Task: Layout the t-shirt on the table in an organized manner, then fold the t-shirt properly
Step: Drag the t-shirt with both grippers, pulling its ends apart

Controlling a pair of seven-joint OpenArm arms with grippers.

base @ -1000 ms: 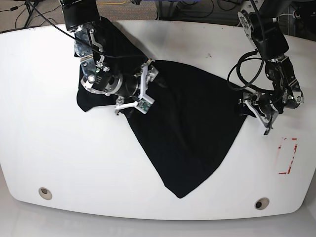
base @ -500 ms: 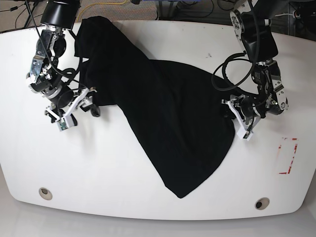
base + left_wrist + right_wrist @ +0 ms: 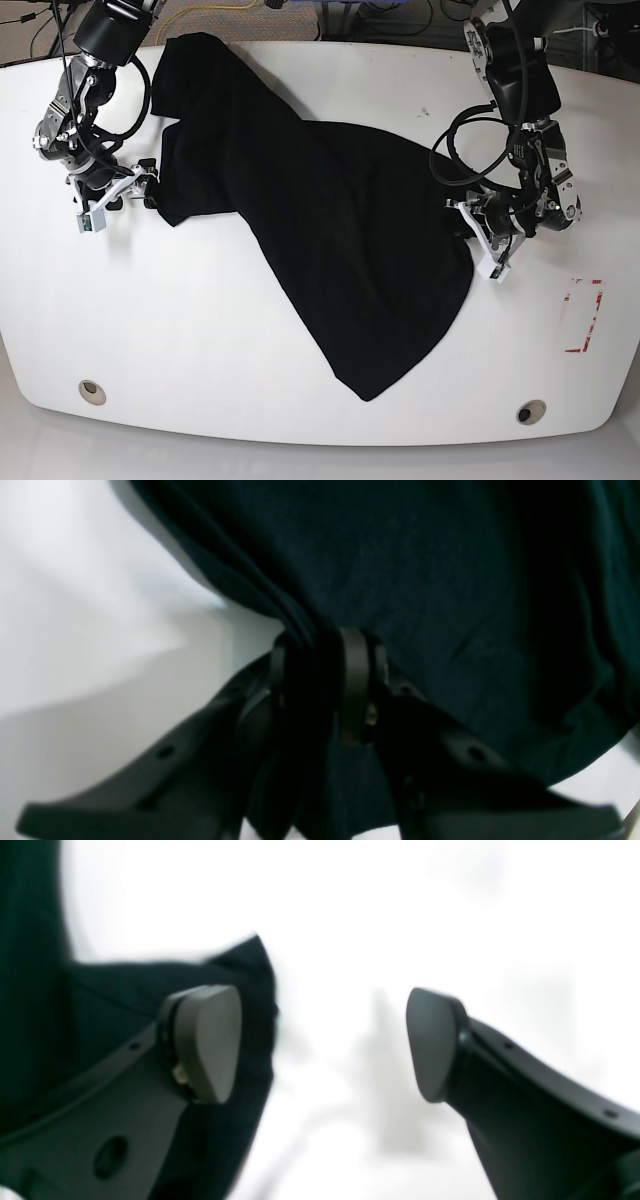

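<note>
The black t-shirt (image 3: pixel 340 230) lies plain side up in a diagonal band across the white table (image 3: pixel 200 330), from the back left to a point near the front. My left gripper (image 3: pixel 473 236) is at the shirt's right edge. In the left wrist view this gripper (image 3: pixel 320 670) is shut on a bunched fold of the t-shirt (image 3: pixel 450 580). My right gripper (image 3: pixel 135 190) stands open just left of the shirt's left corner. Its fingers (image 3: pixel 205 1040) are wide apart over bare table, with the t-shirt (image 3: pixel 40 1005) behind the left finger and nothing between them.
A red-and-white tape rectangle (image 3: pixel 583 315) marks the table at the right. Two round grommet holes (image 3: pixel 91 390) (image 3: pixel 530 412) sit near the front edge. Cables and dark floor lie beyond the back edge.
My right gripper has left the top of the shirt and moved left to its edge, staying open. My left gripper has shut on the shirt's right edge. The shirt's upper left part now lies uncovered.
</note>
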